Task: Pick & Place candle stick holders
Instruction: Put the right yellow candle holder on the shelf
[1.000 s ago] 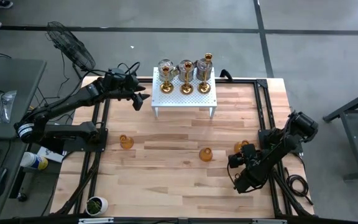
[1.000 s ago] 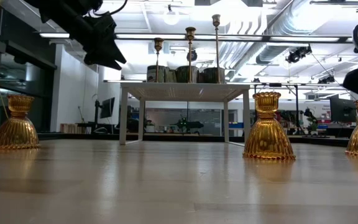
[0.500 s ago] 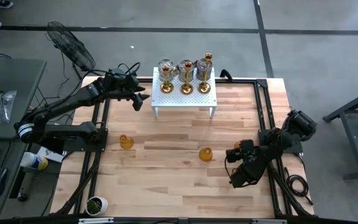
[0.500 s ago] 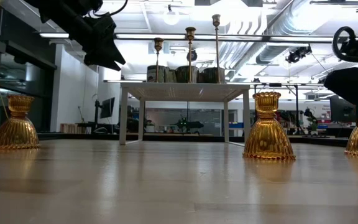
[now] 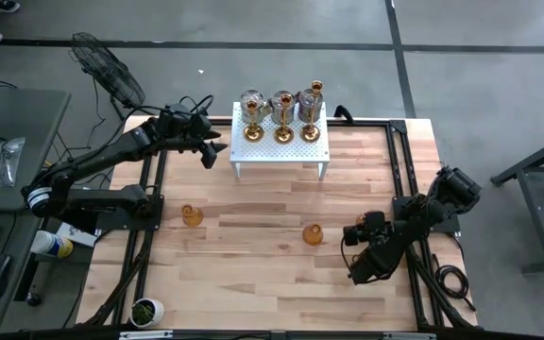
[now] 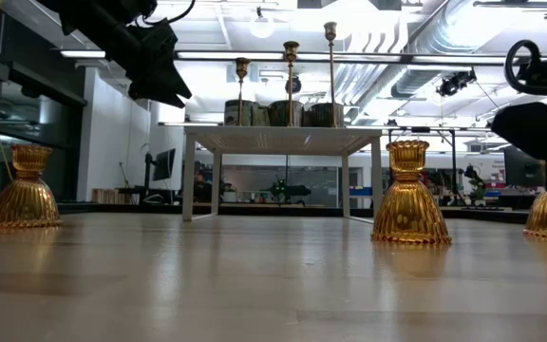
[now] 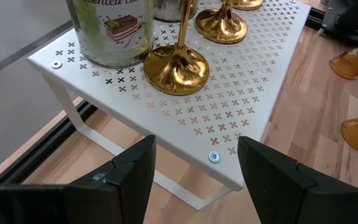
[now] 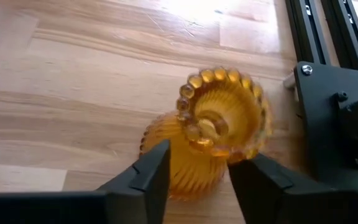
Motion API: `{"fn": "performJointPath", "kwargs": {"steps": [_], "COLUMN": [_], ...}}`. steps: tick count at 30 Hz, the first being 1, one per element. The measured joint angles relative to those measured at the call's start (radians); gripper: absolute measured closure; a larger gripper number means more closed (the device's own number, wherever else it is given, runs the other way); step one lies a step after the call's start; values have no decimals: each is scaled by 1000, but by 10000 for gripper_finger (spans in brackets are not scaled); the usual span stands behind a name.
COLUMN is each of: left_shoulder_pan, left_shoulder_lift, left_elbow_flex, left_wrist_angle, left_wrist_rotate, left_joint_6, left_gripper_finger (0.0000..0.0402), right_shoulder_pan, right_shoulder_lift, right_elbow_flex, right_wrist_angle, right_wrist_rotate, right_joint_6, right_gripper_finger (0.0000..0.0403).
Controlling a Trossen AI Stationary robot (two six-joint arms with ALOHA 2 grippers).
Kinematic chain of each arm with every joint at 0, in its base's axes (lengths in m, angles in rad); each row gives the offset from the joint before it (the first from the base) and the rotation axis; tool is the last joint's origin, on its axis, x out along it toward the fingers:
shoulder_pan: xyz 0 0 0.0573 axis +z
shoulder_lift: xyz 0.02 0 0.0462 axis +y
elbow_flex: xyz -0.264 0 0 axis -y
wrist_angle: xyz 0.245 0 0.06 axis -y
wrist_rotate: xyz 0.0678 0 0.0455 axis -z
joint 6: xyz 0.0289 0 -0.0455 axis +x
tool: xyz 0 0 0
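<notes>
Here, starting at your left, the left gripper (image 5: 217, 151) hangs in the air just off the left end of the white perforated stand (image 5: 281, 149), its jaws parted and holding nothing. On the wooden table (image 5: 272, 283) below and nearer you, an amber glass holder (image 5: 191, 215) stands alone on the left side. The stand, at the far edge of the table, carries three jars, the leftmost (image 5: 251, 101) among them, with three gold stemmed holders in front of them, the leftmost (image 7: 176, 67) seen close in the left wrist view. Moving right, a second amber holder (image 5: 312, 233) stands upright near the table's middle. Furthest right, the right gripper (image 8: 196, 177) is low over the table, its two fingers set on either side of a third amber holder (image 8: 219, 124). You cannot tell whether they already grip the glass.
</notes>
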Motion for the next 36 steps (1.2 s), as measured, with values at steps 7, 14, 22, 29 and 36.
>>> {"fn": "performJointPath", "kwargs": {"steps": [7,14,22,29,36], "left_shoulder_pan": [0,0,0,0,0], "left_shoulder_lift": [0,0,0,0,0], "left_elbow_flex": [0,0,0,0,0], "left_wrist_angle": [0,0,0,0,0], "left_wrist_rotate": [0,0,0,0,0], "left_joint_6": [0,0,0,0,0], "left_gripper_finger": [178,178,178,178,178], "right_shoulder_pan": [0,0,1,4,1], "right_shoulder_lift": [0,0,0,0,0], "right_elbow_flex": [0,0,0,0,-3], "right_wrist_angle": [1,2,21,73,55], "right_wrist_rotate": [0,6,-23,-8,58], "right_joint_6": [0,-7,-46,-66,-59], "right_gripper_finger": [322,361,357,273,168]}}
